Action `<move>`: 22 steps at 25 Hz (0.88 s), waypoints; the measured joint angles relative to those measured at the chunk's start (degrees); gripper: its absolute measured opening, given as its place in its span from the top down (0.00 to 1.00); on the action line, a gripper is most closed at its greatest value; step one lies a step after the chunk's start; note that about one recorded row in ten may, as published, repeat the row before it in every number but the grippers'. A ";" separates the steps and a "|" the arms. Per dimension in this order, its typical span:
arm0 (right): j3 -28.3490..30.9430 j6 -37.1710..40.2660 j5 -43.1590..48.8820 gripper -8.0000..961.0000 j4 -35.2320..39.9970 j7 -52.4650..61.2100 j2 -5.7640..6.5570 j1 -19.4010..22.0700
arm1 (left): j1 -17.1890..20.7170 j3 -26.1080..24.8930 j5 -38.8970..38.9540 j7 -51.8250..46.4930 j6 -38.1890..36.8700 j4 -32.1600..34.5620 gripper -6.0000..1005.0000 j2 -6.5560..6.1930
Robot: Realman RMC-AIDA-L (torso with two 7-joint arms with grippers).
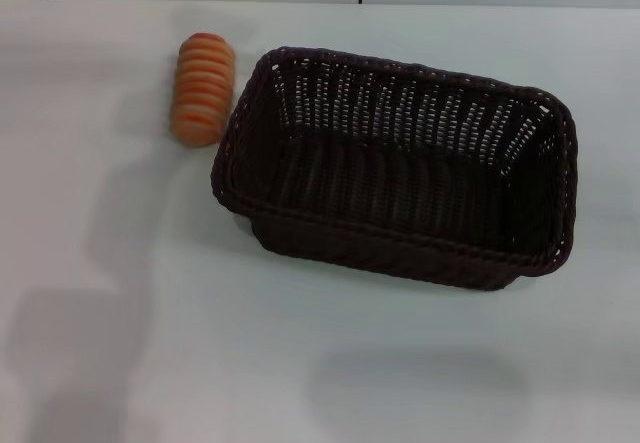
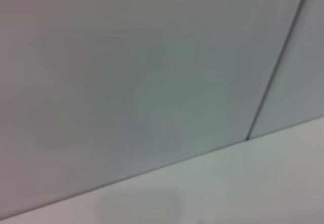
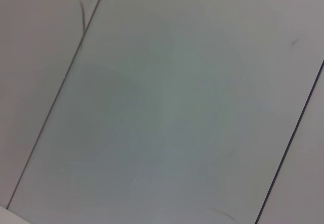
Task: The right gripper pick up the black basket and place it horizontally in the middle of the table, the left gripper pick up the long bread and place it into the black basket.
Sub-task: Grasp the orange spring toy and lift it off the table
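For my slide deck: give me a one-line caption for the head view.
Empty black basket on the white table, long bread lying just outside its left end; neither gripper in view.

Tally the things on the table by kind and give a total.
Black basket: 1
Long bread: 1
Total: 2, both on the table; the basket is empty, with the bread beside it on the robot's left.
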State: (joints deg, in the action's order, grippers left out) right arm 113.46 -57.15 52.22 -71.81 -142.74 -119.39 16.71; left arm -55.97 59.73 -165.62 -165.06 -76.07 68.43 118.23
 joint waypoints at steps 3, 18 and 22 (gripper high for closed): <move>-0.06 -0.06 0.00 0.38 -0.27 -0.05 0.01 0.37 | -2.11 -0.02 0.01 0.00 2.32 -5.30 0.27 -0.12; -0.40 -0.89 0.43 0.38 -0.66 -0.16 -0.04 1.35 | -4.10 -0.02 -0.06 0.09 13.90 -19.55 0.27 -0.66; -0.53 -0.92 0.43 0.38 -1.47 0.13 -0.05 1.89 | -4.32 1.15 -0.17 0.10 17.73 -22.96 0.27 -1.29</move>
State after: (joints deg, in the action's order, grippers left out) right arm 112.92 -58.08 52.65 -73.29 -142.60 -119.44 18.60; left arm -60.29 60.88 -165.79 -164.97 -58.34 45.46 116.93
